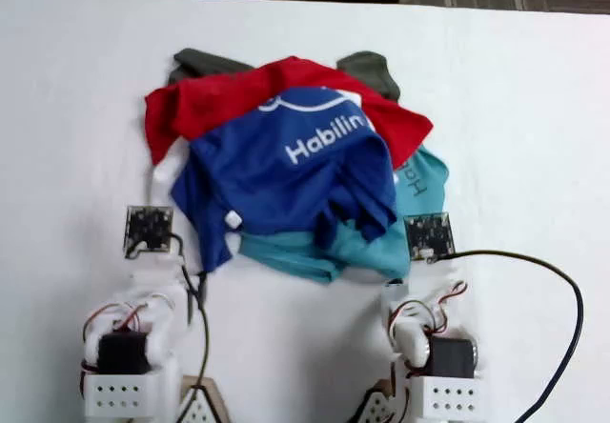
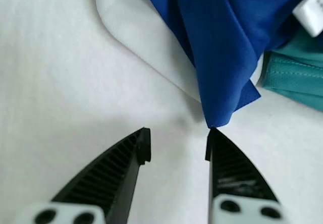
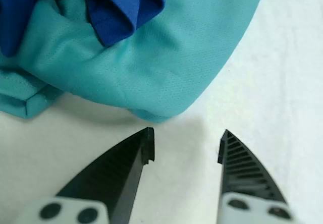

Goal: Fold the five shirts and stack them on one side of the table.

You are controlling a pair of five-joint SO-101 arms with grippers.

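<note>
risk: the shirts all overlap mid-table (image 1: 76,109), so pulling any hem likely drags its neighbours. blue shirt (image 1: 286,166) is on top, over red shirt (image 1: 219,99) (far left) and teal shirt (image 1: 324,251) (near right), with a dark shirt (image 1: 372,66) poking out at the far edge. teal is pinned under blue, so tugging it first would probably scramble the lot. white fabric (image 2: 136,37) under blue's left edge is probably the fifth shirt. it's hard to tell from the white table and easy to miss or pinch by accident.

left gripper (image 2: 177,135): jaws apart, empty, at the near left. blue's hanging corner sits right at one fingertip, not between the jaws.

right gripper (image 3: 187,135): jaws apart, empty, near right. teal's rounded edge is just beyond the tips.
</note>
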